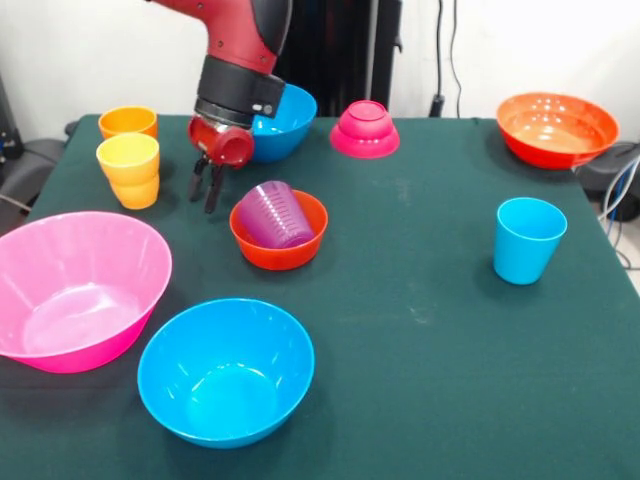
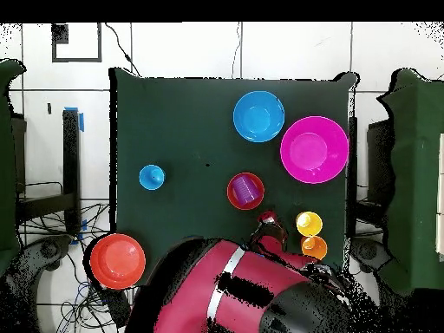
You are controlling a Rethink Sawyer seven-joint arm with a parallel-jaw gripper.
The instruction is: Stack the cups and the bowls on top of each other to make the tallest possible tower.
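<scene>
My gripper (image 1: 205,190) hangs empty just above the table, its fingers a little apart, between the yellow-orange cup (image 1: 128,170) and the small orange-red bowl (image 1: 281,252). The ribbed purple cup (image 1: 273,214) lies tilted inside that bowl. The orange cup (image 1: 127,122) stands behind the yellow-orange one. The light blue cup (image 1: 528,238) stands alone at the right. The large pink bowl (image 1: 75,290) and a blue bowl (image 1: 225,370) sit at the front left. A second blue bowl (image 1: 288,122) is partly behind my arm. The small magenta bowl (image 1: 364,128) lies upside down. The wide orange bowl (image 1: 556,128) is far right.
The dark green table (image 1: 420,330) has open cloth between the light blue cup and the front blue bowl. In the overhead view my arm (image 2: 243,286) covers the table's near part and hides the magenta bowl and the second blue bowl. Cables hang beyond the right edge.
</scene>
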